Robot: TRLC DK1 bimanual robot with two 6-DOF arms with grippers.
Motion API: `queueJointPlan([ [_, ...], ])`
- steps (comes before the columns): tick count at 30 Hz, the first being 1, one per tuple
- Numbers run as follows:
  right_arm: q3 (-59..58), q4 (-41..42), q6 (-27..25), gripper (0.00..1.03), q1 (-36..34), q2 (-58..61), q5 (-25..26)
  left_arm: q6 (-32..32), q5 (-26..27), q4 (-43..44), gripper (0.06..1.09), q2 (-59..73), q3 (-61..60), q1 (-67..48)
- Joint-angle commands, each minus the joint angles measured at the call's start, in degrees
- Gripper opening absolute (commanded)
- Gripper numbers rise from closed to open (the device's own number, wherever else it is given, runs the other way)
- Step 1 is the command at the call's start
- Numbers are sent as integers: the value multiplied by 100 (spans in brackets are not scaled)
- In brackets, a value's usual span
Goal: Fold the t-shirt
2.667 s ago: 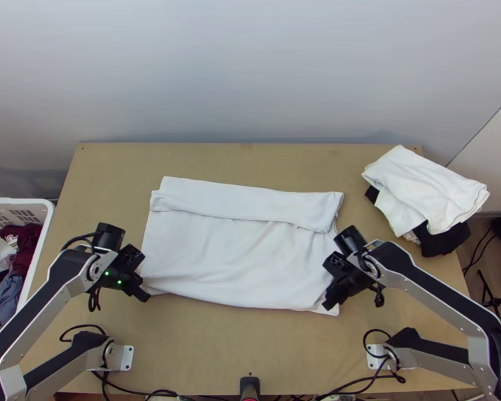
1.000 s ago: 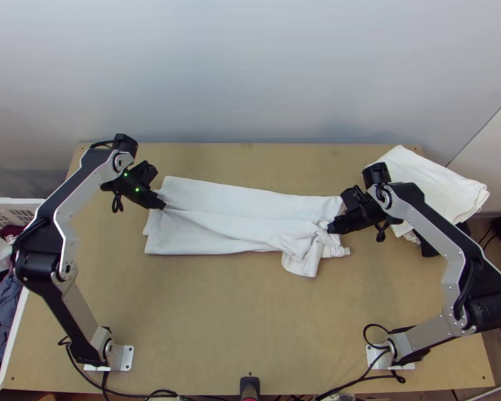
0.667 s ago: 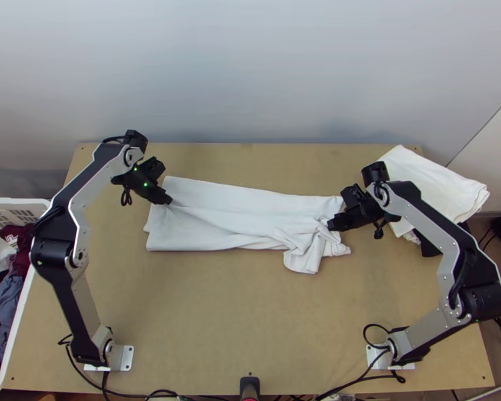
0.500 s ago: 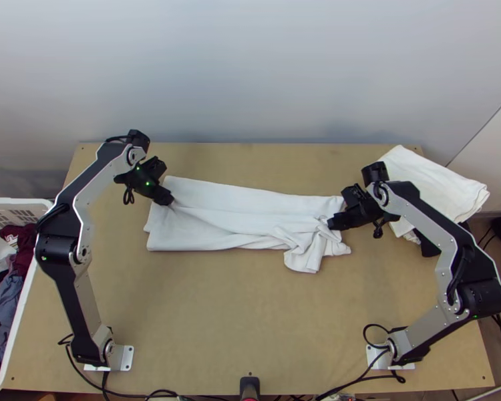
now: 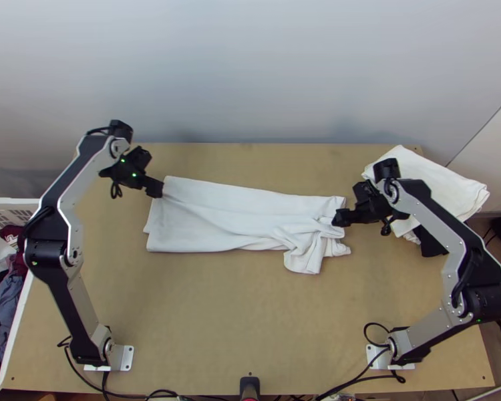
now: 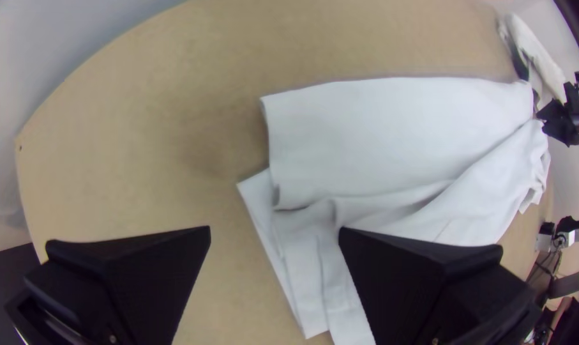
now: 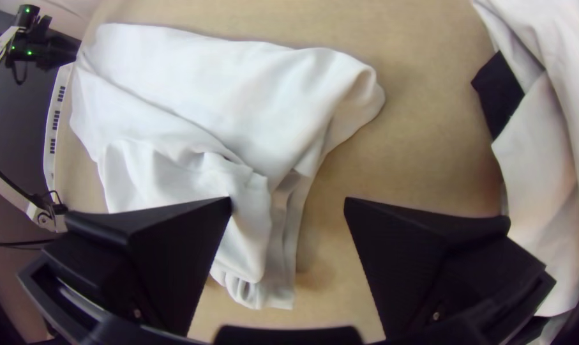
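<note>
Where bunched, unclear layers of t-shirt (image 5: 304,252)

2 arms, silver-grey links, black joints, green lights, black cables, screws apparently at some joints

The plain white t-shirt (image 5: 217,220) lies as a long, low folded strip across the middle of the top view, from left of centre to right of centre, its upper edge sloping gently down to the right. Its left part is fairly smooth, with soft creases running lengthwise and layers ending unevenly at the left edge, one poking out past another. Toward the right end the cloth is twisted and bunched, a rumpled lobe spilling below the strip's lower edge.
</note>
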Motion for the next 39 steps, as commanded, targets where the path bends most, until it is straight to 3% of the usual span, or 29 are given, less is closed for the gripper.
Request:
queueJointPlan([
  [1,-6,-230,82,88,-225,-272,56,-93,7,-172,104,-244,43,295],
  [11,-191,-590,162,95,-304,-809,56,-594,174,-154,104,-763,-405,208],
  [33,-499,-652,434,95,57,-1485,47,-1139,315,-181,104,-1817,-1196,269],
  [35,-463,-652,443,94,74,-1573,56,-1148,359,-233,104,-1896,-1223,304],
  [39,-455,-652,478,80,153,-1679,39,-1244,596,-348,104,-1984,-1240,418],
])
